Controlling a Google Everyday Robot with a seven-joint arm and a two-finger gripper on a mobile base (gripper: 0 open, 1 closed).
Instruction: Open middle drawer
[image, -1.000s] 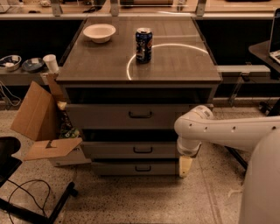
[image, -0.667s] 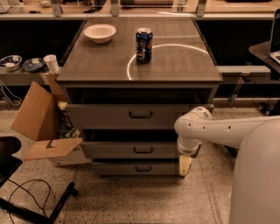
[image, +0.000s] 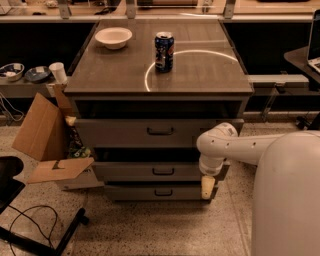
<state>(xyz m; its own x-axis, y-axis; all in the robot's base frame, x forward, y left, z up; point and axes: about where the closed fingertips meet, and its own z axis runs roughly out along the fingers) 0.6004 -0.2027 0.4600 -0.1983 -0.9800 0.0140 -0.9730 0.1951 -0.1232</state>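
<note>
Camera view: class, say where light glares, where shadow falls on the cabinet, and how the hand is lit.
In the camera view, a bright ring of glare curves over the cabinet top beside the can; same view, deep shadow fills the gap above the middle drawer; same view, the hand, low by that drawer's right end, shows pale against the dim floor.

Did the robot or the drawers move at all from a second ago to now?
Only a little. The robot's big white body slid a bit to the left in the picture, and its elbow went with it. The gripper stayed low by the right end of the middle drawer, away from the handle, grabbing nothing. The top drawer, bottom drawer, soda can and bowl did not move.
</note>
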